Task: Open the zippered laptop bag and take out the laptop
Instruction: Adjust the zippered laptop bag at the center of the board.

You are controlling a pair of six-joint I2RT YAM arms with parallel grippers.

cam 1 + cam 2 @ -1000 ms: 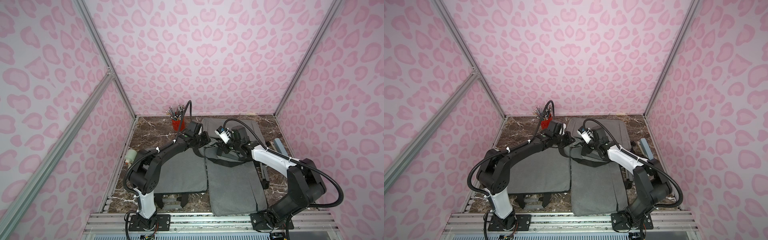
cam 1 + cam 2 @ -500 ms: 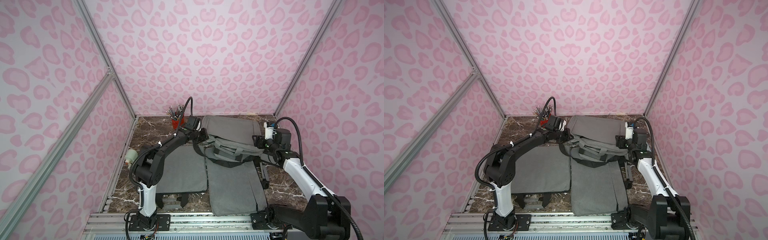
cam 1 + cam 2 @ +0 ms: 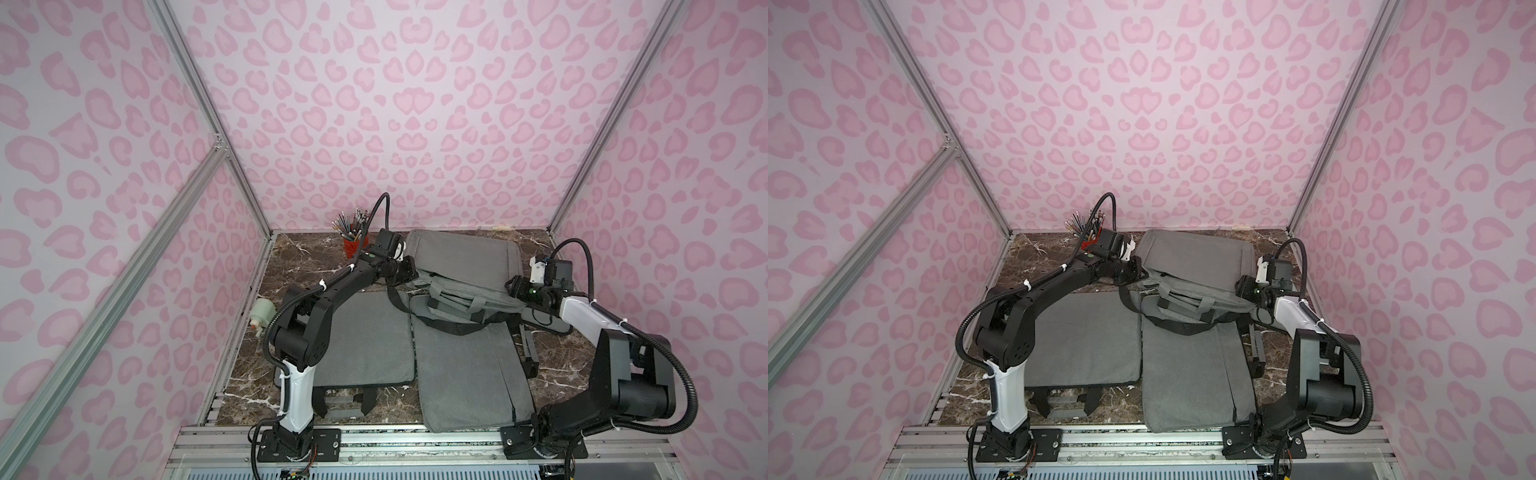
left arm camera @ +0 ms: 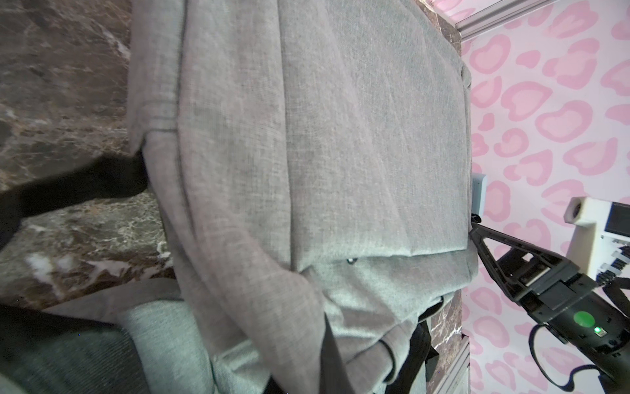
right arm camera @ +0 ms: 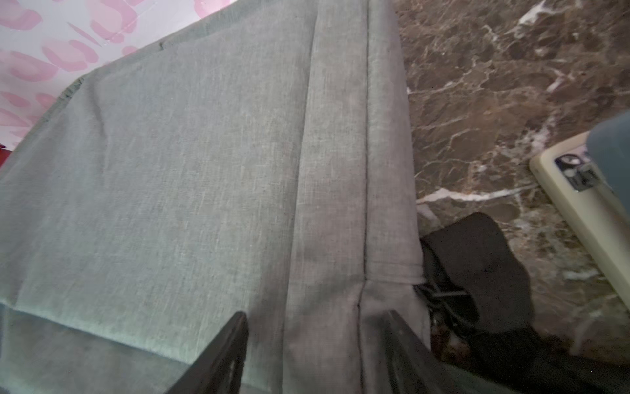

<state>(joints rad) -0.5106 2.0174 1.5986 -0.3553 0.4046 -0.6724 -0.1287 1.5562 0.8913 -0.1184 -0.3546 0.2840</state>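
Your grey laptop bag (image 3: 459, 266) lies flat at the back of the marble table (image 3: 299, 257), close to the rear wall, with its handles (image 3: 465, 305) and black shoulder strap (image 3: 453, 328) bunched along its near edge. In the right wrist view the bag (image 5: 191, 191) fills most of the picture, and its zipper seam (image 5: 366, 153) runs straight along one side and looks closed along the stretch you can see. No laptop shows outside the bag.

Your left gripper (image 3: 409, 272) sits at the bag's left end, by the corner where the strap comes off. Its jaws are together; you cannot tell from any view whether fabric or a zipper pull is pinched between them. In the left wrist view the fingers themselves are out of sight, and the bag's side (image 4: 306, 170) and strap (image 4: 68, 191) show.

Your right gripper (image 5: 315, 344) is at the bag's right end with its jaws apart, one finger (image 5: 221, 354) over the grey cloth on each side of the seam, gripping nothing that you can see. In both top views it (image 3: 1241, 286) points toward the bag's right edge.

Nearer you, two grey pads lie side by side: one (image 3: 365, 336) on the left, one (image 3: 465, 374) on the right. A red pencil cup (image 3: 353, 245) stands at the back left, a pale green bottle (image 3: 264, 309) lies by the left wall, and a cream and blue-grey stapler rests on the marble beside the bag's right end.
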